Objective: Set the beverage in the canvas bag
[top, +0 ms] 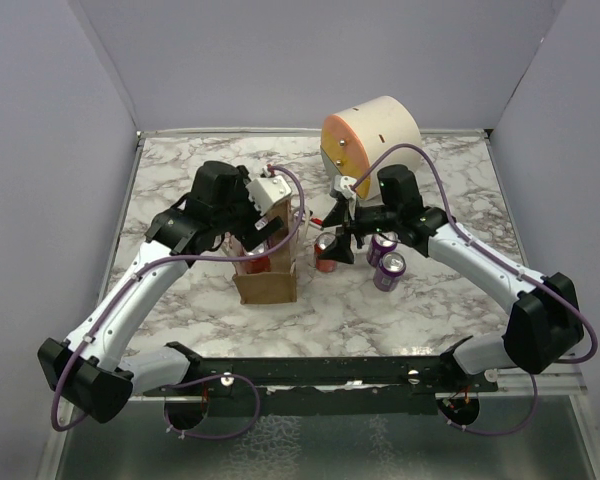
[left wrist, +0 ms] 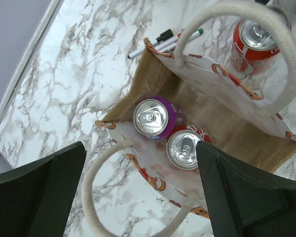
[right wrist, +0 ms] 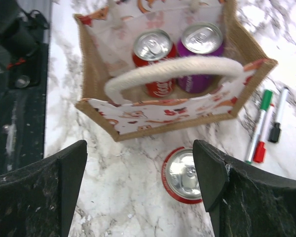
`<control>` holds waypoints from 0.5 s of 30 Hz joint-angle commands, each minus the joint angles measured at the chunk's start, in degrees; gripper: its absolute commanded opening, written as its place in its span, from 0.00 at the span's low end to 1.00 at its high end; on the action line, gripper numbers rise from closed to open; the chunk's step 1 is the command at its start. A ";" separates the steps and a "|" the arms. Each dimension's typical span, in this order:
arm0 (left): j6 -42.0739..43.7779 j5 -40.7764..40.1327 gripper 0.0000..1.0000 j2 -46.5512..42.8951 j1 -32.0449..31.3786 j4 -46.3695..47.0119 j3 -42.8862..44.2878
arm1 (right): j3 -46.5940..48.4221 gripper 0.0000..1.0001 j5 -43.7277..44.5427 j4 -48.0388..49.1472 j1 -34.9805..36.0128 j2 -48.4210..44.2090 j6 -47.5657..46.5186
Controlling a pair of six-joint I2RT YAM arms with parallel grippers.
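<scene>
The small tan-brown burlap canvas bag [top: 267,285] with white rope handles stands on the marble tabletop [top: 430,310], with a purple drink can [left wrist: 155,117] and a red drink can [left wrist: 186,148] upright inside. Another red can [right wrist: 186,174] stands just beside it, and two purple cans [top: 383,246] stand near, so the job looks partly done. The left fingers [left wrist: 49,182] hang spread above the bag, holding nothing. The right fingers [right wrist: 39,187] gape over the outside red can (no grip on it yet). White Coca-Cola script shows on the bagged red can; other labels are unreadable.
</scene>
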 commanded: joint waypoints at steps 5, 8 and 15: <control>-9.19 6.01 0.97 -1.32 8.84 1.82 4.16 | 5.08 0.96 11.61 -7.24 -0.07 7.29 -5.69; -11.28 7.37 0.97 -1.41 11.46 1.77 4.94 | 5.23 0.97 12.81 -7.67 -0.07 9.41 -6.40; -13.95 8.10 0.97 -1.77 15.38 2.29 5.24 | 4.55 0.98 14.99 -7.04 0.01 12.36 -8.10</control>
